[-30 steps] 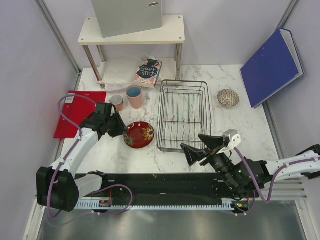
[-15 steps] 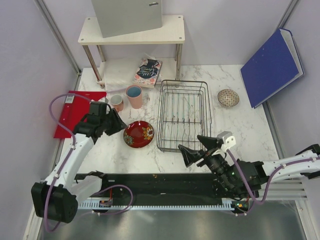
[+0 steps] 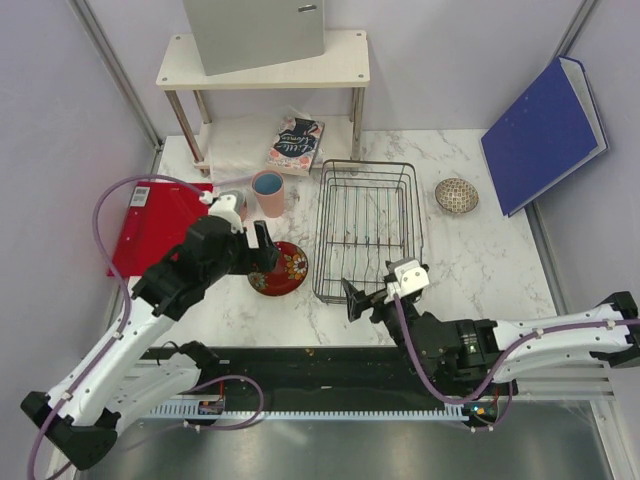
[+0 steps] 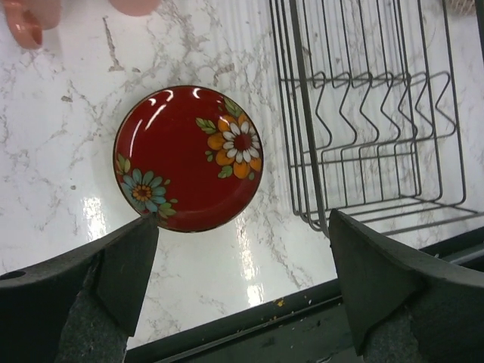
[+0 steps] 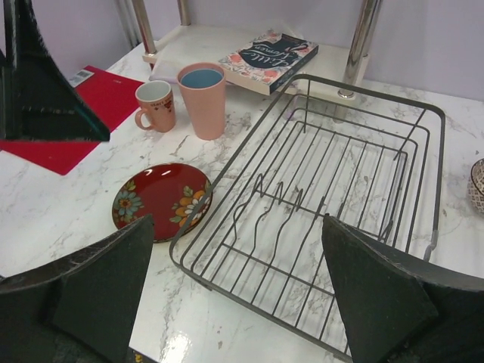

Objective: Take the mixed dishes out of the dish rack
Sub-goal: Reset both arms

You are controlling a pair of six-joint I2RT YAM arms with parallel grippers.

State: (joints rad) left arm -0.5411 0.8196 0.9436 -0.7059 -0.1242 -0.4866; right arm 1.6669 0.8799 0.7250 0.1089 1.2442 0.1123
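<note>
The glossy red floral ceramic plate [image 4: 189,157], centre frame, looks rigid, slick, breakable; pinch its rim. Your left gripper [image 4: 242,223] and right gripper [image 5: 236,224] gape empty.

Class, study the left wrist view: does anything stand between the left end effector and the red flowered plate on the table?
Nothing visible does. The open left end effector hangs over the plate with no object between them. The wire rack sits off to the plate's side, not in the way.
</note>
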